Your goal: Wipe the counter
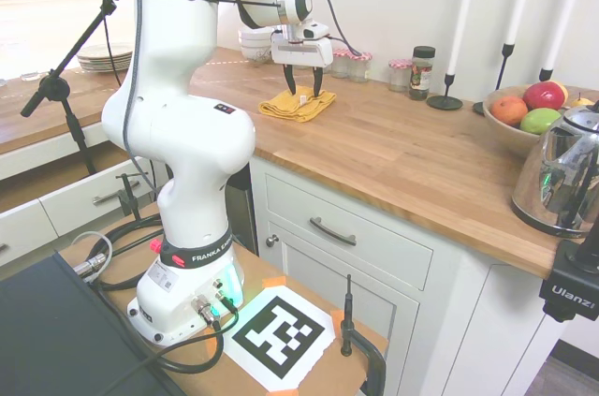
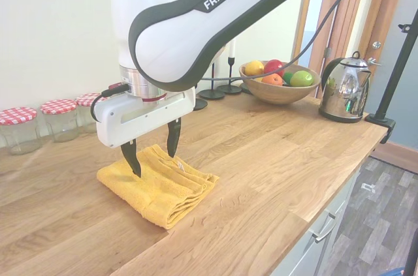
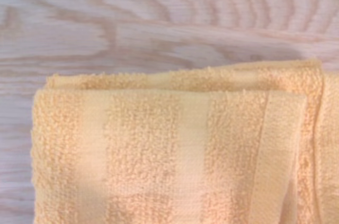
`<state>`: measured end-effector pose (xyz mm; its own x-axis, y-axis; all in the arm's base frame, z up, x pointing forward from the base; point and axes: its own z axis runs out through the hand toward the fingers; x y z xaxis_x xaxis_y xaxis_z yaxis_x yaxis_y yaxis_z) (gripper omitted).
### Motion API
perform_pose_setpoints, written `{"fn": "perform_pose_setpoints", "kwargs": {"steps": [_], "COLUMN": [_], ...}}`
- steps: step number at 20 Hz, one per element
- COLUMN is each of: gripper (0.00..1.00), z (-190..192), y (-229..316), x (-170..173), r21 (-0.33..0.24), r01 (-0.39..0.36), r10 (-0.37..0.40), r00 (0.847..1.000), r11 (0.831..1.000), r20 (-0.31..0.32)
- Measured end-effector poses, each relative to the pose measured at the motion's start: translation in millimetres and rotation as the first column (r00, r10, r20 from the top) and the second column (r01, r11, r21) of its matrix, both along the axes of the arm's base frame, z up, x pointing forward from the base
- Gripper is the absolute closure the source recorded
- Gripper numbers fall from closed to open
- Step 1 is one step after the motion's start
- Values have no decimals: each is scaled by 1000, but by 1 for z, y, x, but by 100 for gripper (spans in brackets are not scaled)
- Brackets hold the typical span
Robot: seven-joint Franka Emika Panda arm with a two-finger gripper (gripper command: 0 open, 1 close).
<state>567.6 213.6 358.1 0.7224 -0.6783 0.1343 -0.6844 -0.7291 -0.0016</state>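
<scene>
Jaws (image 2: 152, 152) poised wide over the folded yellow terry towel (image 2: 160, 188), nothing yet gripped

The towel is seen lying flat on the long warm-brown butcher-block counter (image 2: 274, 158); a descent and closure are judged to be needed before wiping. Red-checked lidded glass jars (image 2: 39, 122) stand at ten o'clock, the wooden fruit bowl (image 2: 277, 90) at two o'clock, both well apart

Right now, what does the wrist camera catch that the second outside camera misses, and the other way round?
Only the wrist view shows the yellow towel's terry weave and woven bands up close. Only the second exterior view shows the open hand straddling the towel, the checked-lid jars, the fruit bowl and the kettle. Both show the folded towel lying on the wooden counter.
</scene>
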Motion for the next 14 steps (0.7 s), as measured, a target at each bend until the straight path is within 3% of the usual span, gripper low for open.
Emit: {"fn": "perform_pose_setpoints", "kwargs": {"steps": [14], "gripper": [0], "z": [-19], "y": [-6], "x": [2], "r21": [24], "r01": [27], "r10": [-26], "r00": [998], "r11": [999], "r20": [-52]}}
